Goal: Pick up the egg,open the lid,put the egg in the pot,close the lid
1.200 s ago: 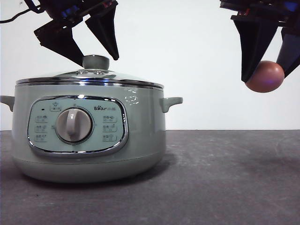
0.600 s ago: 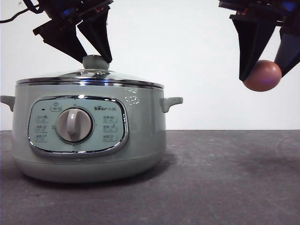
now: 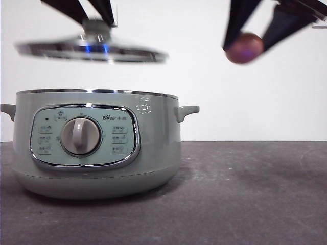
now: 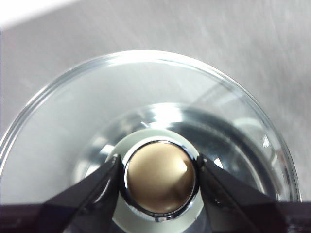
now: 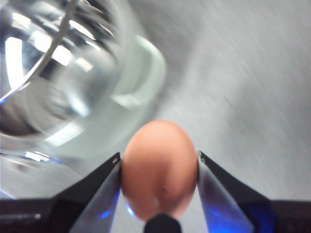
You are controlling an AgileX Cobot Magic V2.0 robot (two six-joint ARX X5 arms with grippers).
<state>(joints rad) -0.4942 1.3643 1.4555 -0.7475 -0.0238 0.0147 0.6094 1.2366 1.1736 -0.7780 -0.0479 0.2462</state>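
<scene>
Glass lid [image 3: 92, 48] lifted clear above pot [image 3: 94, 148], knob pinched by left gripper [image 4: 159, 178]. Egg [image 3: 244, 48] clamped in right gripper [image 5: 159, 177], at 2 o'clock from pot.

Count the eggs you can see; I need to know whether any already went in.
1: the egg is clamped in the right gripper, in the air beside the open pot. The pot's inside is hidden here.

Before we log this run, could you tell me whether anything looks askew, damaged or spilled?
Nothing stands out. The lid hangs roughly level above the open pot, held by its knob in the left gripper. The right gripper holds the egg intact, up beside the pot. No spill shows.
</scene>
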